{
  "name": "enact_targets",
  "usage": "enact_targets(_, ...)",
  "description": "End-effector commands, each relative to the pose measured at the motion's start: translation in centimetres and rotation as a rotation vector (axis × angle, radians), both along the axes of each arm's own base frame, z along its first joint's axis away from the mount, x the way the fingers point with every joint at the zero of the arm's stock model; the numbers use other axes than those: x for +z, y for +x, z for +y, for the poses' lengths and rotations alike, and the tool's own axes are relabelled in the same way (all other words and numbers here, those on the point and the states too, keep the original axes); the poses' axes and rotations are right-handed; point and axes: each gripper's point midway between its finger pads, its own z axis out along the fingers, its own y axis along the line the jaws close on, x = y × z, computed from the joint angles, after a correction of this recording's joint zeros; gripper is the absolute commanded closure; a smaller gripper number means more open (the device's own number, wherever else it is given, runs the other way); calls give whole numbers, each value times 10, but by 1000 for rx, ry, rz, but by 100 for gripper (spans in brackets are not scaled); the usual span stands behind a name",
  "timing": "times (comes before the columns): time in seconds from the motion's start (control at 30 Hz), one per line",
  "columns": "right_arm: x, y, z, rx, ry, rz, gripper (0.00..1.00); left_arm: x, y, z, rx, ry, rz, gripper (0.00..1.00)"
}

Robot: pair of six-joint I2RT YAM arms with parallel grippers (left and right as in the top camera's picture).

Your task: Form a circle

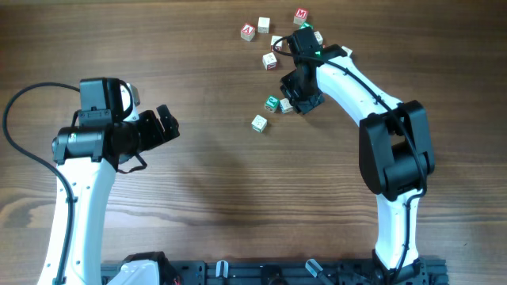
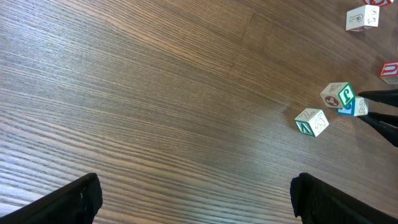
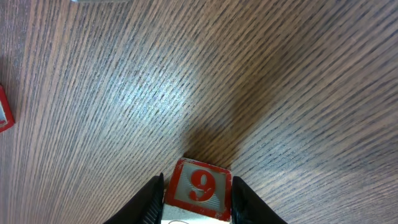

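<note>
The circle is a tight little group of three pale cubes: a green-faced one (image 1: 272, 103), one beside it (image 1: 285, 105) and one lower left (image 1: 259, 123). The left wrist view shows them as a green-lettered cube (image 2: 311, 121), a green-and-red one (image 2: 337, 94) and a blue-faced one (image 2: 352, 107). My right gripper (image 1: 302, 100) hangs just right of the group. In the right wrist view, the right gripper (image 3: 198, 198) is shut on a cube with a red 9 (image 3: 200, 183), low over the wood. My left gripper (image 1: 166, 127) is open and empty, well to the left.
Loose letter cubes lie scattered at the back: a red-lettered one (image 1: 248, 32), a pale one (image 1: 264, 25), a red one (image 1: 301, 14) and another (image 1: 270, 60). A red cube edge (image 3: 3, 117) shows at the left of the right wrist view.
</note>
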Motion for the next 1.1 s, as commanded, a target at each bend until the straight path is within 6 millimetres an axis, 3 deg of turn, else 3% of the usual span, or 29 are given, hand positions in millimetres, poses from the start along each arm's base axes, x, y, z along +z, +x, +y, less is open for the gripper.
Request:
enact_targets(0.0, -9, -2, 1, 15, -16, 10, 65, 1, -2, 1, -14, 9, -10, 0)
enact_targets(0.37, -8, 0, 2, 15, -13, 0, 64, 1, -2, 1, -14, 9, -10, 0)
enact_targets(0.67, -9, 0, -2, 12, -33, -2, 22, 1, -2, 1, -14, 8, -10, 0)
enact_targets(0.73, -9, 1, -6, 12, -41, -1, 17, 1, -2, 1, -14, 8, -10, 0)
enact_targets(0.8, -3, 4, -11, 47, -26, -14, 16, 1, -2, 1, -14, 9, -10, 0)
enact_targets(0.93, 33, 6, -22, 119, -12, -60, 15, 1, -2, 1, -14, 9, -10, 0)
enact_targets(1.07, 77, -9, -2, 268, -21, -140, 12, 1, -2, 1, -14, 9, -10, 0)
